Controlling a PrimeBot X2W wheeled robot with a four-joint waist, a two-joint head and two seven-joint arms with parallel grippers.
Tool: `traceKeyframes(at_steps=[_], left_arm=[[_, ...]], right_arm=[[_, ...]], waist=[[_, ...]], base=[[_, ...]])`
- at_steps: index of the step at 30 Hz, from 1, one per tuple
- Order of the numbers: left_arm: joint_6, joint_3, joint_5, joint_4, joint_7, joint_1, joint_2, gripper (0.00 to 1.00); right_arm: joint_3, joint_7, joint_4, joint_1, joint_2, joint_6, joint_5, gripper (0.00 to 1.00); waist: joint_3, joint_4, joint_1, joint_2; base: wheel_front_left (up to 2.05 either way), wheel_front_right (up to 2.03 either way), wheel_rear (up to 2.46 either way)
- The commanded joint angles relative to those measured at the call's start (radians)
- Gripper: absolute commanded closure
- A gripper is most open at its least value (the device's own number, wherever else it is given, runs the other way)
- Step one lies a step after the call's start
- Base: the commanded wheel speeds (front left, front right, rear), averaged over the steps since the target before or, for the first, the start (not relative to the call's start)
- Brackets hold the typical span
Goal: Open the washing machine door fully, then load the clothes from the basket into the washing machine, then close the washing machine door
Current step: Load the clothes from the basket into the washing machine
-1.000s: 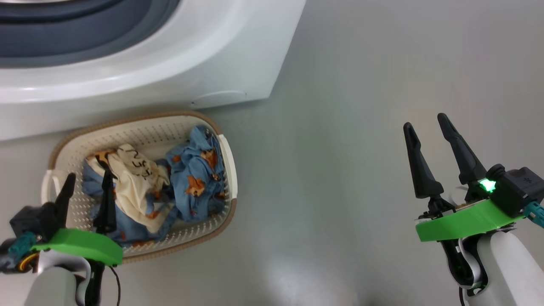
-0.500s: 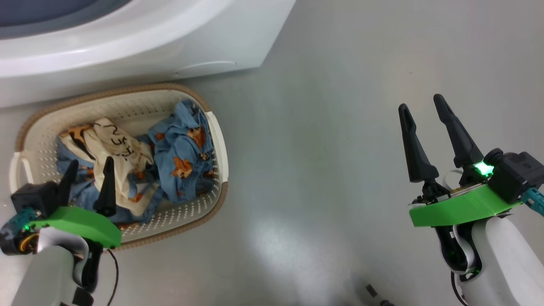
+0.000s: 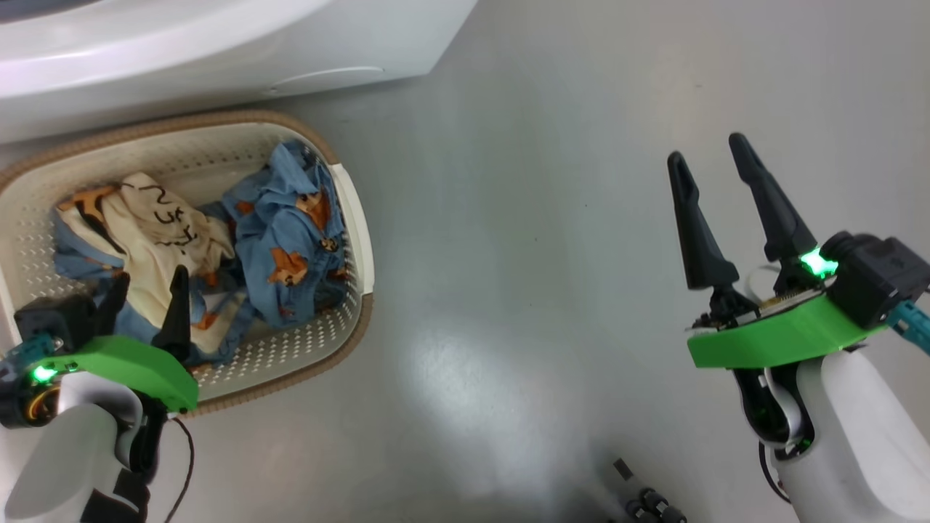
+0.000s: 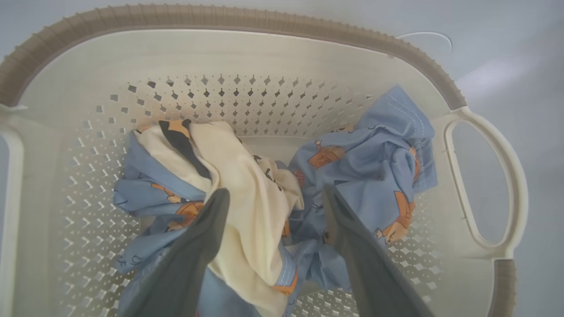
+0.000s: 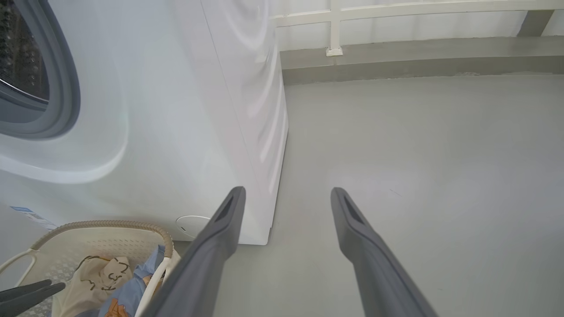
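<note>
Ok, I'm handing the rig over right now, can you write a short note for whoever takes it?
Left gripper: jaws open, poised over the basket, fingers either side of the clothes, nothing gripped.
Right gripper: jaws open, empty, over bare floor to the right.
The basket sits on the floor in front of the washing machine.
Done: the drum opening looks uncovered, so the door seems open; how far, I cannot tell.
Left: grab the clothes, load them into the drum, close the door.
</note>
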Motion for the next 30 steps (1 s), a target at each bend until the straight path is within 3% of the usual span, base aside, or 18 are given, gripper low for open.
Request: traceKeyframes(at_steps=[1, 25, 26, 28, 30], left_arm=[[0.001, 0.011, -0.016, 0.01, -0.006, -0.004, 0.046, 0.0], [0.001, -0.115, -0.124, 0.178, 0.005, -0.127, 0.09, 0.0], [0.001, -0.119, -0.127, 0.182, 0.005, -0.131, 0.092, 0.04], [0.001, -0.127, -0.134, 0.19, 0.007, -0.138, 0.095, 0.46], [0.001, -0.136, -0.141, 0.197, 0.009, -0.145, 0.097, 0.73]], right_arm=[[0.015, -0.009, -0.028, 0.0, 0.0, 0.006, -0.009, 0.0], [0.035, -0.009, -0.044, -0.038, 0.022, 0.006, -0.01, 0.0], [0.037, -0.009, -0.045, -0.041, 0.023, 0.006, -0.009, 0.0], [0.04, -0.009, -0.046, -0.048, 0.025, 0.006, -0.009, 0.0], [0.042, -0.009, -0.047, -0.052, 0.025, 0.006, -0.008, 0.0]], waist=[[0.015, -0.007, -0.0001, 0.0], [0.095, -0.03, -0.0001, 0.0], [0.098, -0.03, -0.0001, 0.0], [0.107, -0.032, -0.0001, 0.0], [0.113, -0.033, -0.0001, 0.0]], base=[[0.0, 0.0, 0.0], [0.0, 0.0, 0.0], [0.0, 0.0, 0.0], [0.0, 0.0, 0.0], [0.0, 0.0, 0.0]])
